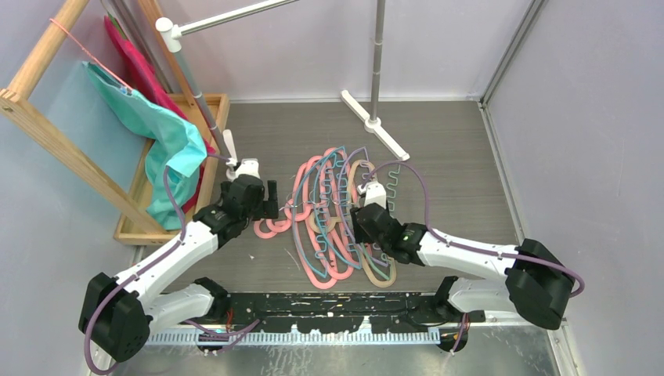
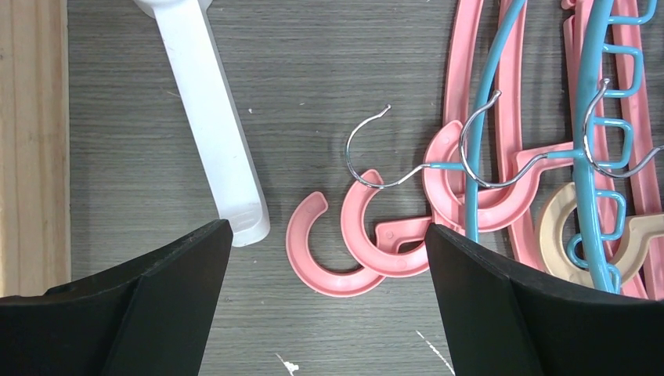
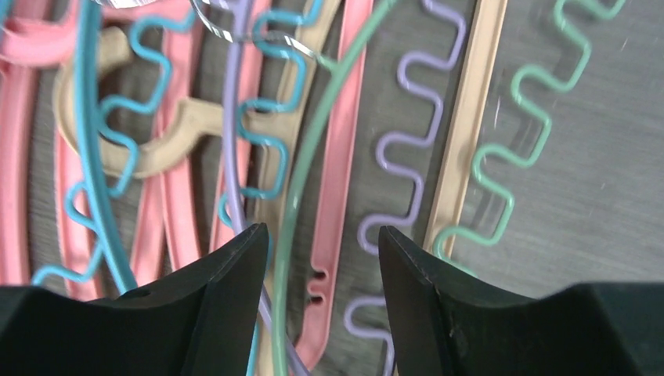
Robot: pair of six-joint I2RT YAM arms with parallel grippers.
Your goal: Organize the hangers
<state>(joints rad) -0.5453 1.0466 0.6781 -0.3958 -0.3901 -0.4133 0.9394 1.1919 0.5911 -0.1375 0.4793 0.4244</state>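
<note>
Hangers (image 1: 337, 211) are lying in one tangled pile on the table (image 1: 454, 157) between your arms, none sorted yet. Your left gripper (image 2: 327, 231) is hanging open over pink hooks (image 2: 325, 274). Your right gripper (image 3: 322, 231) is straddling a green bar (image 3: 291, 196), grip unclear.

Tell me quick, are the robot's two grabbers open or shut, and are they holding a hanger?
Left gripper: open, holding nothing.
Right gripper: open partway; a green hanger strand runs through the gap, not pinched.
</note>
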